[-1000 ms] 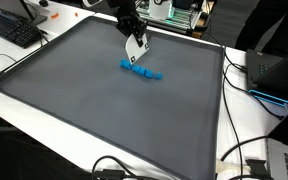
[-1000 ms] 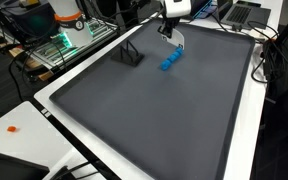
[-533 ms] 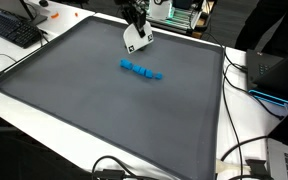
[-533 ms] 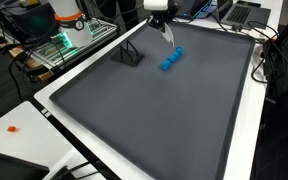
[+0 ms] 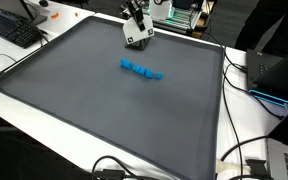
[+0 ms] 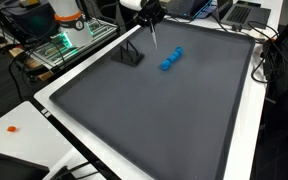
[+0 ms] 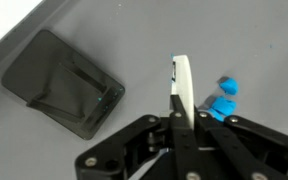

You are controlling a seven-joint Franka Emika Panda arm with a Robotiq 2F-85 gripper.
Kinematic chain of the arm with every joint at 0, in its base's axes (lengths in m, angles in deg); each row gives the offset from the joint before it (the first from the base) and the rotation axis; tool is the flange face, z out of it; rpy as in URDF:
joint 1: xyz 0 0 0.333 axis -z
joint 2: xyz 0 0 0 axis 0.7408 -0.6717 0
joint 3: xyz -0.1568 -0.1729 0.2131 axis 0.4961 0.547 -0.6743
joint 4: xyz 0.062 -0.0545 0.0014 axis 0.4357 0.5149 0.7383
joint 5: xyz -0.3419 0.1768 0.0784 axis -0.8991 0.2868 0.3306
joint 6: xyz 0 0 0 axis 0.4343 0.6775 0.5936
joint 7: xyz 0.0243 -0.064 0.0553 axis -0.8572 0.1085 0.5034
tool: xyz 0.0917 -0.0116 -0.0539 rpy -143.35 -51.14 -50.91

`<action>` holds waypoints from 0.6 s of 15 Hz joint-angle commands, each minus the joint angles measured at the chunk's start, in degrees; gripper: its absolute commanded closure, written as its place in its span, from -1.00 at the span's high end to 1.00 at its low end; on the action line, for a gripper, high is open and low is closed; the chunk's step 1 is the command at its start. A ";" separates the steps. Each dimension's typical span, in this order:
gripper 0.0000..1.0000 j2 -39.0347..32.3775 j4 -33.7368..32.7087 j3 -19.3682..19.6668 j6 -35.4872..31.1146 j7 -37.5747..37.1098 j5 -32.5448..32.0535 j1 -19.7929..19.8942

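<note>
White card [image 5: 137,41] clamped in pincer [image 5: 135,28], long axis pointing down

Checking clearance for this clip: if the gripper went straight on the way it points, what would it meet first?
Probably the bare grey mat, touched first by the white flat piece that the gripper holds. The black holder and the blue blocks lie to either side. Depth is unclear.

Even, bright overhead lighting; soft shadows on the dark worktop [image 5: 104,110]; wrist view slightly blurred nearby.
</note>
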 commanded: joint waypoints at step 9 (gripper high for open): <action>-0.98 3.98 12.77 0.61 -13.36 -12.52 1.39 -0.40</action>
